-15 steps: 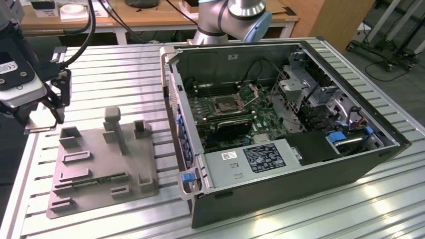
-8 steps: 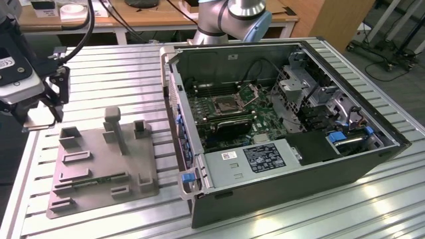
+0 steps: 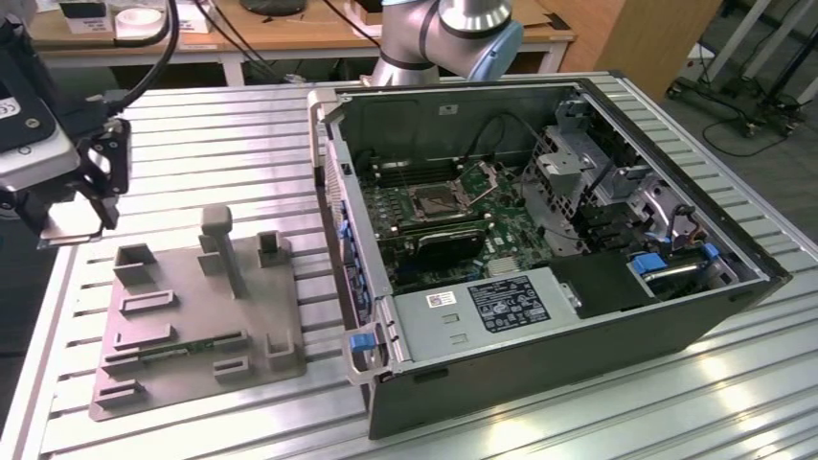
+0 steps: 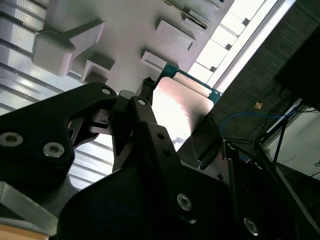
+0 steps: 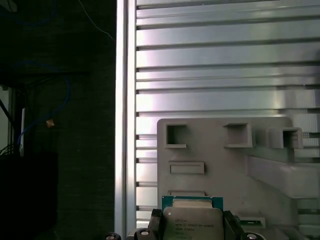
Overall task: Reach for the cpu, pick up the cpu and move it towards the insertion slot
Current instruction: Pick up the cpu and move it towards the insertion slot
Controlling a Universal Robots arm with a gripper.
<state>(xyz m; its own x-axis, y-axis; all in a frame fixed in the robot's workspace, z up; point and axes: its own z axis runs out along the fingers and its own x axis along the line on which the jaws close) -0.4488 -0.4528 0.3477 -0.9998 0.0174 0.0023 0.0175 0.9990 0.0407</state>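
Observation:
My gripper (image 3: pixel 75 213) hangs above the table at the exterior view's left, over the far left corner of the grey fixture (image 3: pixel 192 316). It is shut on the cpu (image 3: pixel 71 226), a flat square chip with a silvery top. In both wrist views the cpu (image 5: pixel 192 220) (image 4: pixel 182 107) sits clamped between the two black fingers (image 5: pixel 156 226), lifted off the fixture. The insertion slot (image 3: pixel 439 200), a dark square socket with a raised metal plate, lies on the green board inside the open computer case (image 3: pixel 537 240), well off to the exterior view's right of the gripper.
The grey fixture (image 5: pixel 225 160) has several rectangular recesses and upright posts below the gripper. A thin green memory stick (image 3: pixel 192 347) lies in it. The slatted metal table (image 3: pixel 230 144) ends close to the gripper at the exterior view's left. The arm's base (image 3: pixel 442 38) stands behind the case.

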